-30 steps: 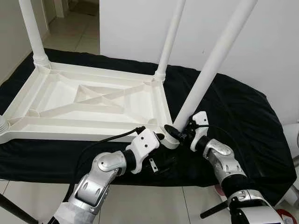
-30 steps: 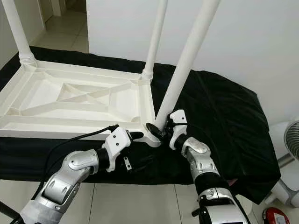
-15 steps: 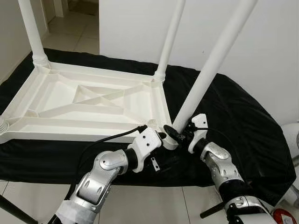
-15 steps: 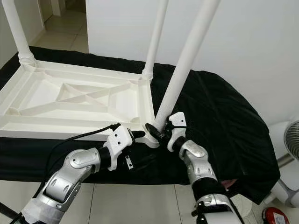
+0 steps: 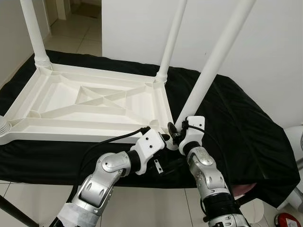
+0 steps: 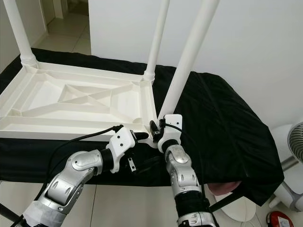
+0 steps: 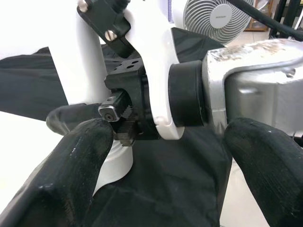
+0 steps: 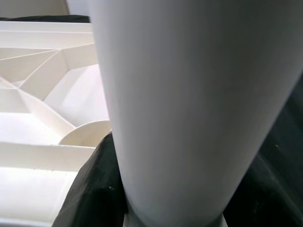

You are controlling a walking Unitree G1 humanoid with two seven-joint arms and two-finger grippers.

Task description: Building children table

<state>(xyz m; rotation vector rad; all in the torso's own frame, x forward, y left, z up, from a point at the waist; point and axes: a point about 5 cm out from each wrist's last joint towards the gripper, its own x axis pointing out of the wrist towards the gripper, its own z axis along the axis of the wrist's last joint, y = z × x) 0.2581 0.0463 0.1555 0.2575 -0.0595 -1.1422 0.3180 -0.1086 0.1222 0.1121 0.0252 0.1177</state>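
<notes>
A: Item one, your right gripper (image 5: 174,134)?
B: Clamped on the base of the near-right table leg (image 5: 213,61), fingers (image 8: 97,189) wrapped round it just above the corner socket. That leg leans up and to the right, not plumb.

A: Item two, your left gripper (image 5: 163,138)?
B: Fingers (image 7: 71,175) spread apart, holding nothing. It sits at the same near-right corner, tips just beside the socket and the right wrist; whether they touch the tabletop's rim, you cannot tell.

A: Item three, the work piece?
B: White plastic tabletop (image 5: 90,101), upside down, ribbed underside showing. Two far legs (image 5: 173,40) stand upright in their sockets; a fourth socket sits at the near-left corner.

A: Item four, surface and room?
B: Black cloth (image 5: 241,127) draped over a low support, tiled floor (image 5: 75,40) beyond, white wall (image 5: 137,28) behind, a fan (image 6: 296,137) at the right.

A: Item five, margins?
B: The corner lies at the cloth's near edge, by your arms. Open cloth stretches to the right of the leg.
</notes>
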